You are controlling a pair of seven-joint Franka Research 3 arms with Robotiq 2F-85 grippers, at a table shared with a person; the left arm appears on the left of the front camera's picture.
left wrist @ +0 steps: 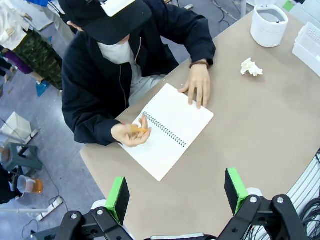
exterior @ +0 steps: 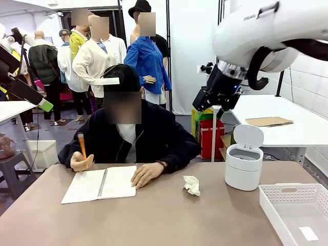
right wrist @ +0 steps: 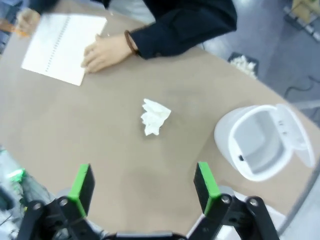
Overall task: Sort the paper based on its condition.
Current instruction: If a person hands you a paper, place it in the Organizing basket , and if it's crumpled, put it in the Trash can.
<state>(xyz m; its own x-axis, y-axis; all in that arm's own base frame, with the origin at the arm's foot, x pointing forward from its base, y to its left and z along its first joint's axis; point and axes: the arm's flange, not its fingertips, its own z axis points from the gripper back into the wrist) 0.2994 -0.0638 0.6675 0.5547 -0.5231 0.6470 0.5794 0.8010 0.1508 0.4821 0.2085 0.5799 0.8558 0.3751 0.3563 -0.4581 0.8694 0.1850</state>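
Front view, lower centre: 1 crumpled paper ball [exterior: 191, 185] on the brown table [exterior: 169, 220], between the spiral notebook [exterior: 100, 183] at lower left and the open-lidded white bin [exterior: 243, 171] at right, touching neither. White basket [exterior: 287, 188] at lower right, small pale patch inside, perhaps a slip. Right wrist view: right gripper [right wrist: 144, 180] released, 2 green pads wide apart, nothing between, ball at frame centre. Left wrist view: left gripper [left wrist: 176, 192] likewise spread and empty, above the notebook, person's hand [left wrist: 199, 85] on its page.
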